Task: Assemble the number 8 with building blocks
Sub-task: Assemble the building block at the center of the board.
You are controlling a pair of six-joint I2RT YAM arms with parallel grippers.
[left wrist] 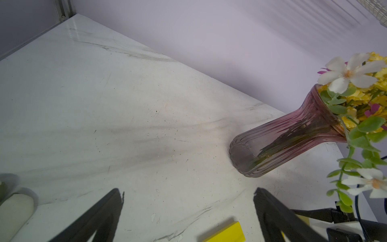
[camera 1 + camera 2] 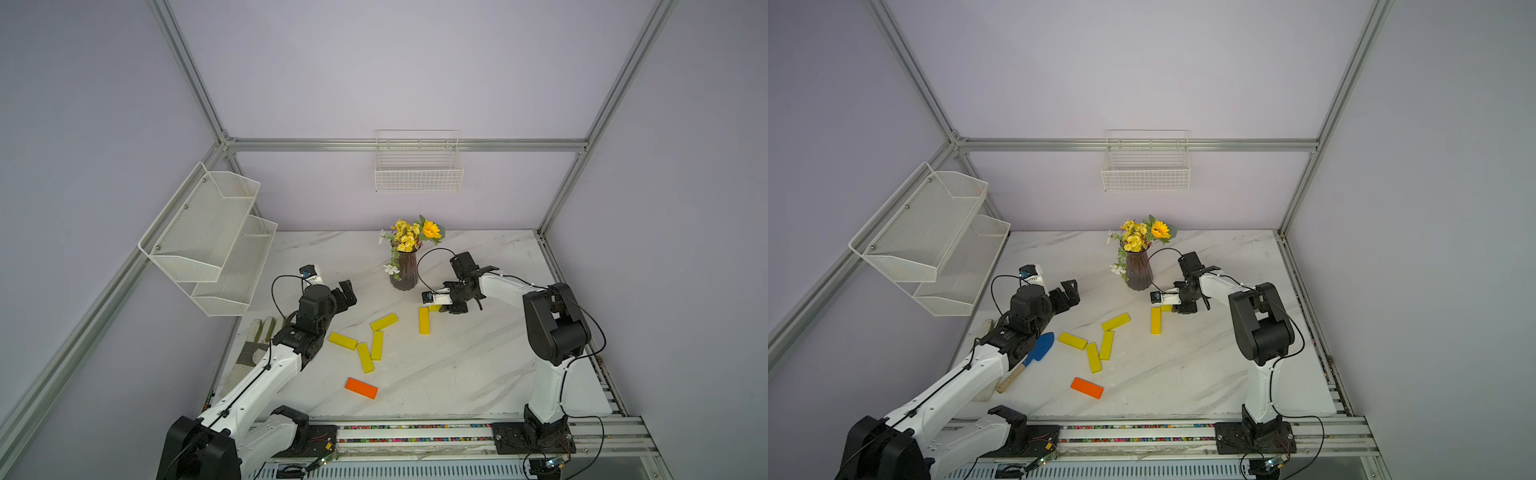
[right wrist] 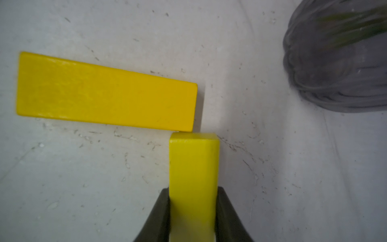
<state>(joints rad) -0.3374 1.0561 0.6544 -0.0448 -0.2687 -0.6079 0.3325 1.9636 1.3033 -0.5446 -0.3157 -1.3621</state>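
While the right gripper point(image 3: 193, 189) clamps one yellow block point(image 3: 193, 159), its free end sits just beside the corner of a flat yellow block point(image 3: 106, 92) lying ahead; left gripper point(image 1: 188, 190) wide open, empty

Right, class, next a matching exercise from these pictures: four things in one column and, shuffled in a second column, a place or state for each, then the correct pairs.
Column one:
1. orange block
2. vase
3. left hand
4. right hand

Column two:
a. shut on a yellow block
b. lying flat, of all the blocks nearest the front edge of the table
c. open, holding nothing
d. standing upright toward the back wall

Pairs: 1-b, 2-d, 3-c, 4-a.
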